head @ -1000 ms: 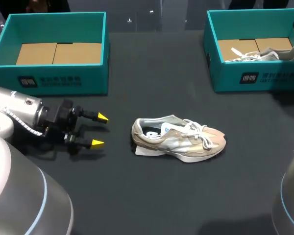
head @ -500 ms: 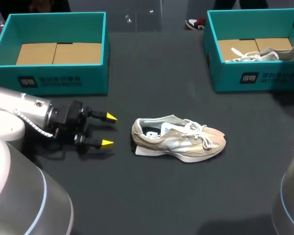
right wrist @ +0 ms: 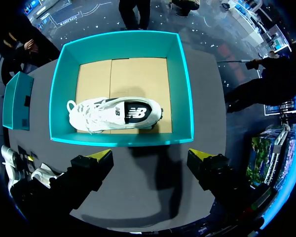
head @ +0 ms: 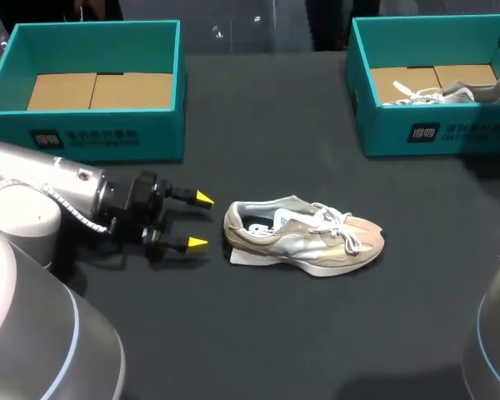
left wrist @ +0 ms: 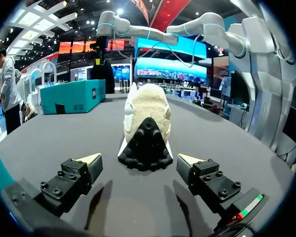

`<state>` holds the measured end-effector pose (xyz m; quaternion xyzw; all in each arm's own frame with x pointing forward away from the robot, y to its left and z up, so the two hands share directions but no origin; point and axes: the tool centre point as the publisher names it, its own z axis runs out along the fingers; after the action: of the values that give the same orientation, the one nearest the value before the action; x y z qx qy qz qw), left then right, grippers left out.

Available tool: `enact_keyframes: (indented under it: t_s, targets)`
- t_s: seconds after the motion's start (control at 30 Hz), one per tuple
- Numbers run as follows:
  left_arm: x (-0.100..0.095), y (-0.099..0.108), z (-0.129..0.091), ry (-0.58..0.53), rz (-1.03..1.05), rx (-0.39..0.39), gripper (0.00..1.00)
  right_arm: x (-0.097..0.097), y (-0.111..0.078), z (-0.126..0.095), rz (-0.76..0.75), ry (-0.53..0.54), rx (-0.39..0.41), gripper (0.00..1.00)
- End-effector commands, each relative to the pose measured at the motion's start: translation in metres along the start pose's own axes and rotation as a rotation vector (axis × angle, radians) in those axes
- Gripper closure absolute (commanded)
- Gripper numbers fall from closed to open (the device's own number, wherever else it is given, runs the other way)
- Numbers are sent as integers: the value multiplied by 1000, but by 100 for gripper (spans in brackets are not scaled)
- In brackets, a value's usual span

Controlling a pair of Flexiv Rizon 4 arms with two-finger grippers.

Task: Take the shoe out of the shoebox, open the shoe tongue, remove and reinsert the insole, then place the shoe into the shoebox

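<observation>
well, left tool (head: 200,222) agape near shoe (head: 304,236)

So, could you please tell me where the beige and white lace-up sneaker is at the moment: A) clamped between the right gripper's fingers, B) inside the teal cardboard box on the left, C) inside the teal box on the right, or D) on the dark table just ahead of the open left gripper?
D: the beige and white sneaker lies on its sole on the dark table, heel towards the open left gripper, which does not touch it.
</observation>
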<state>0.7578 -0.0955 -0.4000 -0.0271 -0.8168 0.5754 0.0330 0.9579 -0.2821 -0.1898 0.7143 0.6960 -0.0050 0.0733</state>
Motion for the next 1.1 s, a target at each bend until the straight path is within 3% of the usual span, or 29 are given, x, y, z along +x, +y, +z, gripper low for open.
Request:
enact_keyframes:
  t_s: [0.03,1.1]
  targets:
    - [0,-1,8,-7,2,-2,0,0,-1,0,1,-1,-2,0]
    - [7,-9,47,-26,-68,5,0,0,-1,0,1,-1,-2,0]
